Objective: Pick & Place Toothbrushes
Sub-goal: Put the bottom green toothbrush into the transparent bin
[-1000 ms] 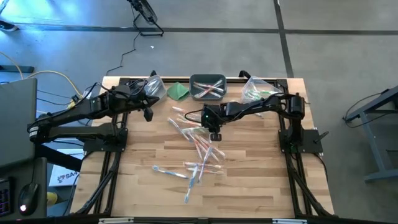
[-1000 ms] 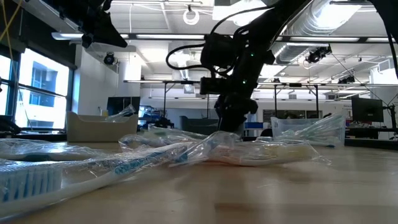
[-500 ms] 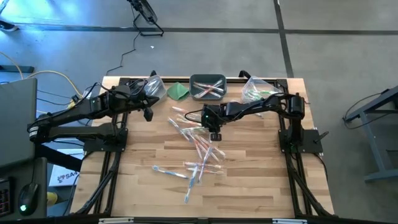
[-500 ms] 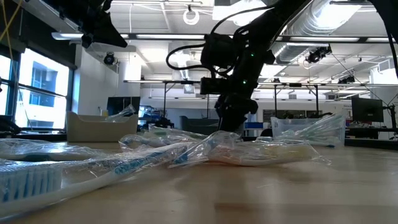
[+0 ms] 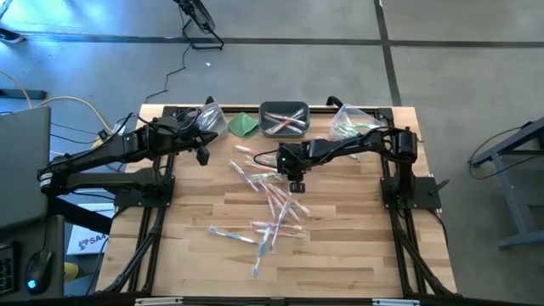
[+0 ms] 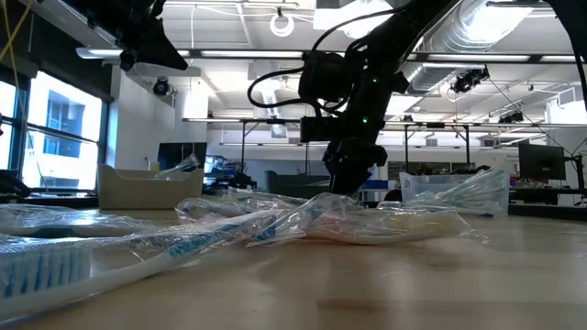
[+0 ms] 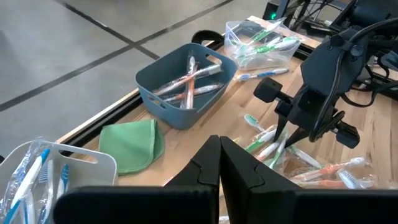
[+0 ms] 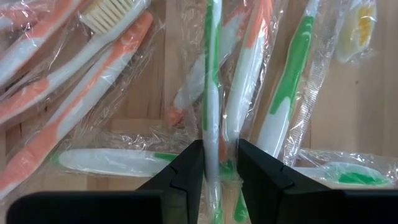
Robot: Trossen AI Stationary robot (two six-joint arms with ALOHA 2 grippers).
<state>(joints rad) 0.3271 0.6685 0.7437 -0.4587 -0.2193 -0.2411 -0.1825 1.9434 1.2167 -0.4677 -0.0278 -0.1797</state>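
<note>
Several wrapped toothbrushes (image 5: 270, 204), white with orange, green or blue parts, lie scattered on the middle of the wooden table. More lie in the grey bin (image 5: 265, 127) at the far edge. My right gripper (image 5: 293, 185) stands over the far end of the pile, pointing steeply down. It is part open around a green-and-white toothbrush (image 8: 212, 74). My left gripper (image 5: 202, 155) hangs shut and empty above the table's far left; its fingers (image 7: 211, 162) meet. My right gripper has the wrapped green-and-white toothbrush's thin shaft (image 8: 212, 134) loose between its two fingers (image 8: 186, 168). The fingers come from above, pointing steeply down, and lie across it. The toothbrush runs on past both sides of the fingers, among the others; it is not lifted.
A folded green cloth (image 5: 245, 125) lies left of the grey bin. Clear bins with toothbrushes stand at the far left (image 5: 211, 121) and far right (image 5: 350, 126). Crinkled wrappers (image 6: 275, 220) heap up around the right gripper. Bare wood lies along the near edge (image 5: 340, 263).
</note>
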